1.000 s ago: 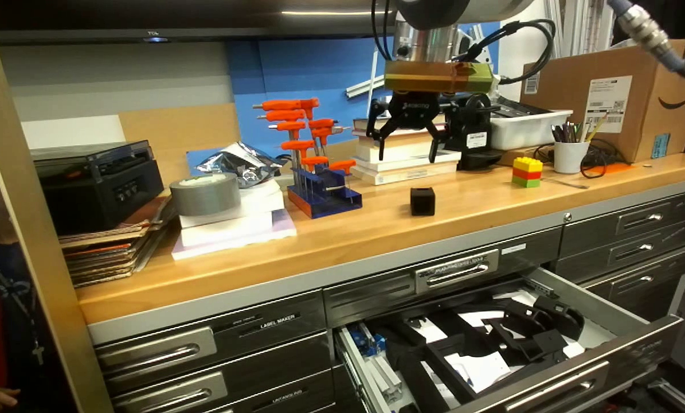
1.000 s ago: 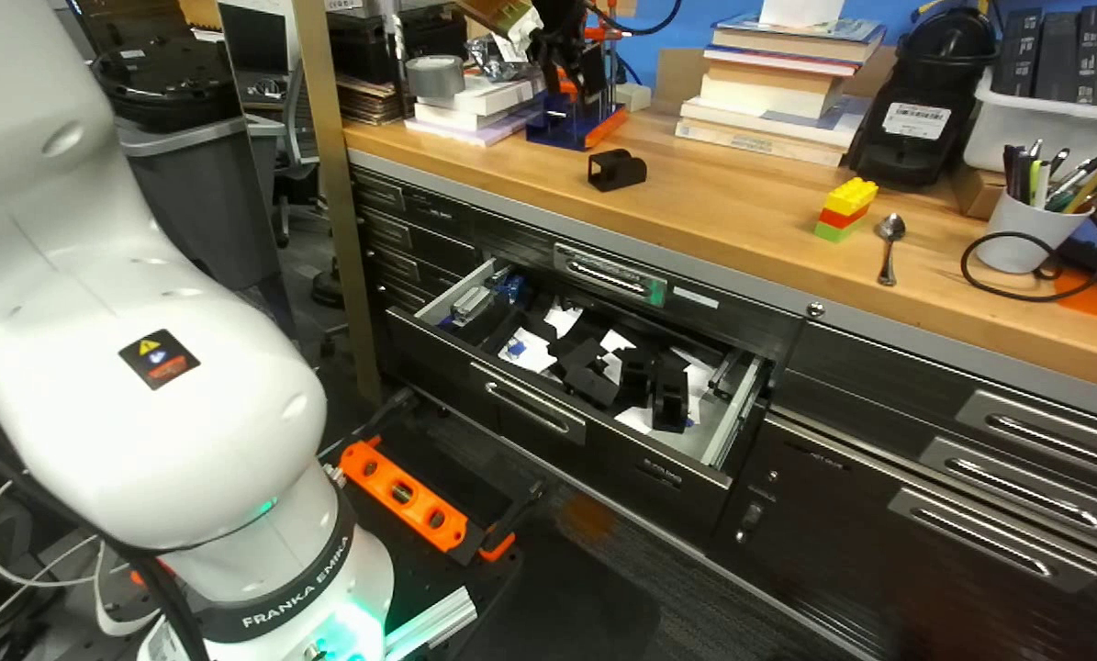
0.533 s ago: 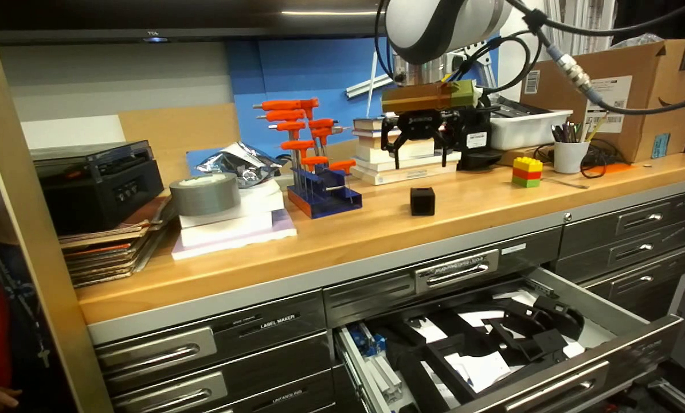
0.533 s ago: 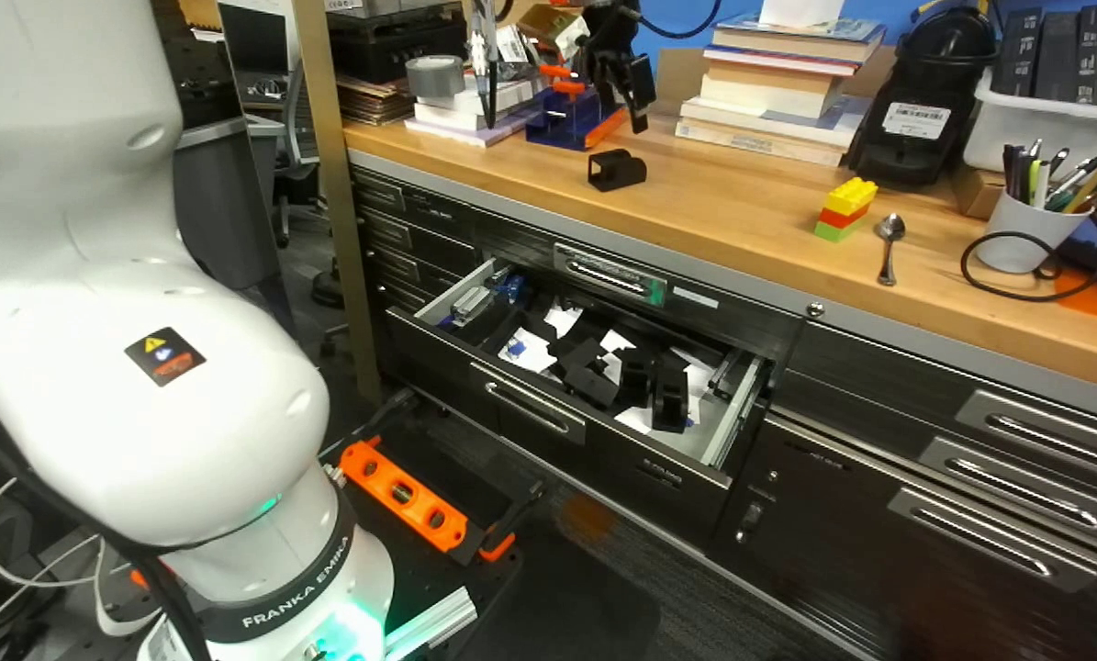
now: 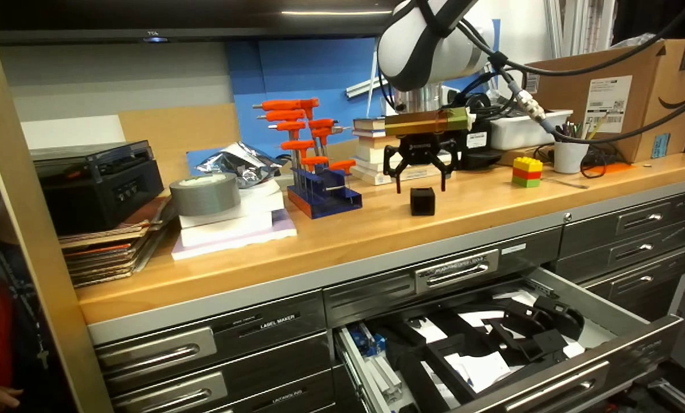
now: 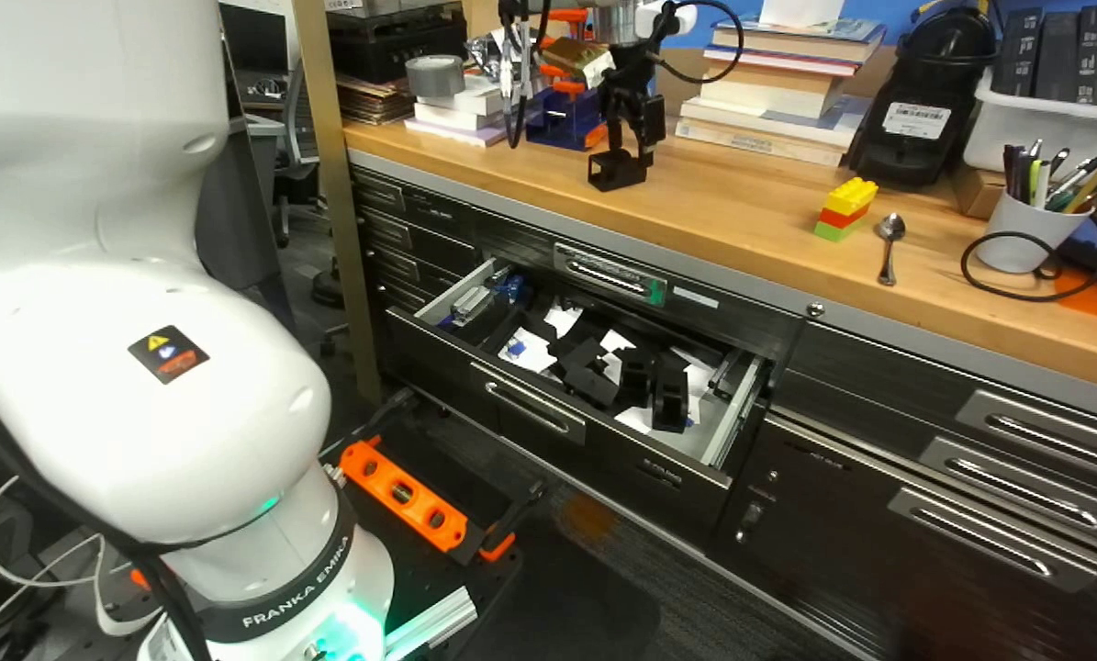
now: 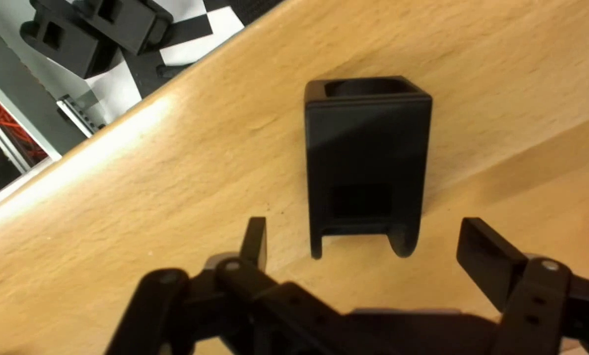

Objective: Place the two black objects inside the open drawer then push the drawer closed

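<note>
Awaiting pickup: one black block (image 7: 365, 155) on the worktop (image 6: 741, 202), jaws spread near it, holding nothing. Drawer (image 6: 621, 456): open, similar black blocks (image 7: 75, 47) inside; one placement may be done. Outstanding: stow this block, push drawer closed.

In an exterior view you look slightly down across the open drawer (image 5: 634, 355), meeting your gripper (image 5: 421, 187) nearly square-on at middling range. In an exterior view the white arm (image 6: 190, 431) stands close to the lens; you look more steeply down past it, your gripper well beyond, seen from its flank. Both exterior views share the drawer below your gripper and the black block (image 5: 422, 202) near it. Your wrist view, nearest, faces down past the fingers (image 7: 491, 266), block ahead, drawer partly visible beyond, leftward.
</note>
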`<state>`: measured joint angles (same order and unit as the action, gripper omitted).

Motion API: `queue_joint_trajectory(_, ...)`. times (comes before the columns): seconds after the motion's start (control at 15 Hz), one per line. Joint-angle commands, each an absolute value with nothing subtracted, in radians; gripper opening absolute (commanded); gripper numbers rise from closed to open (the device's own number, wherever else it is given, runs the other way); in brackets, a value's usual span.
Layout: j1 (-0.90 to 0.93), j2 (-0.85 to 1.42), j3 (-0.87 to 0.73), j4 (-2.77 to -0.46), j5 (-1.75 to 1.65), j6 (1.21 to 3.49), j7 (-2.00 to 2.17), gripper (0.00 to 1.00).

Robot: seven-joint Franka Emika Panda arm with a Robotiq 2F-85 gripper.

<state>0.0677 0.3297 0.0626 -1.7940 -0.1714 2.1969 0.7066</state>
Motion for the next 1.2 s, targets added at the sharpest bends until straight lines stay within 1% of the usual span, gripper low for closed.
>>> queue_joint_trajectory(0.0, 0.078, 0.345, 0.044, -1.762, -0.098, 2.136, 0.601, 1.00)
queue_joint_trajectory(0.27, 0.081, 0.323, 0.035, -1.793, -0.074, 2.141, 0.537, 1.00)
queue_joint_trajectory(1.13, 0.086, 0.380, 0.028, -1.742, -0.058, 2.132, 0.484, 1.00)
